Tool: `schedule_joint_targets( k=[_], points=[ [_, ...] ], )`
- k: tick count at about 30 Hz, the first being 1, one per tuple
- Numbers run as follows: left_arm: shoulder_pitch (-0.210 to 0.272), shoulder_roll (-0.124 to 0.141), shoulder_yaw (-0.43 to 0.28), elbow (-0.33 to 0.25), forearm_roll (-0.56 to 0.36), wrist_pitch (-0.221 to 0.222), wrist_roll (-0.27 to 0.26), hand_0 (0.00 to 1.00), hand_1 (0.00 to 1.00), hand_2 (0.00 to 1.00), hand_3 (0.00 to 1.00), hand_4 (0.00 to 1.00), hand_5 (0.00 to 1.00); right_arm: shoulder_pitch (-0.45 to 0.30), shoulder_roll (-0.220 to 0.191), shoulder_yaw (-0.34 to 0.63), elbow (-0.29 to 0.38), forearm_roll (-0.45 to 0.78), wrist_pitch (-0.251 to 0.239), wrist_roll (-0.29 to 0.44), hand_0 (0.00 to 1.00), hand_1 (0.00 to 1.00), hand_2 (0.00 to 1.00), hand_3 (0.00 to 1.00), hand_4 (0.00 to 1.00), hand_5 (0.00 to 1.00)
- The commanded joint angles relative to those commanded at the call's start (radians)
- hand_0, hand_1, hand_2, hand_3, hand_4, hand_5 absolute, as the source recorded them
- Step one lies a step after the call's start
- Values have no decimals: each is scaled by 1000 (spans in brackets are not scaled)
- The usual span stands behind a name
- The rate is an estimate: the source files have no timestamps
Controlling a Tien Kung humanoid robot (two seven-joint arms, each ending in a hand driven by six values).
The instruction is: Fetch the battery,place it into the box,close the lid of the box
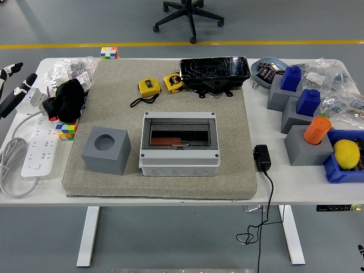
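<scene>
Lay across the white table [170, 196]: a grey mat [114, 176]. Sat mid-mat, lid shut: the box [180, 143], something orange-brown, perhaps the battery [166, 140], behind its window. Reached in at far left, fingers extended, grasping nothing: left hand [11, 88].

Can't make out a single readable word or number from my feed. Any print on the yellow tape measures [149, 87] or the power strip [37, 154] is too small to read.

A white table [170, 196] carries a grey mat [165, 170], power strip [38, 152] and charger [261, 157].
</scene>
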Motion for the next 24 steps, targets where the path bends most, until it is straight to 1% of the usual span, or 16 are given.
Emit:
schedule_joint_targets(
  k=[12, 24],
  points=[
    [9, -4, 5, 2, 2, 0, -2, 998, 949, 907, 889, 998, 998, -8, -3, 4, 0, -1, 0, -2, 789, 746, 745, 794, 998, 998],
    [8, -4, -13, 3, -15, 20, -27, 998, 950, 904, 886, 998, 998, -4, -3, 10, 0, -3, -1, 1, 790, 746, 745, 795, 998, 998]
  ],
)
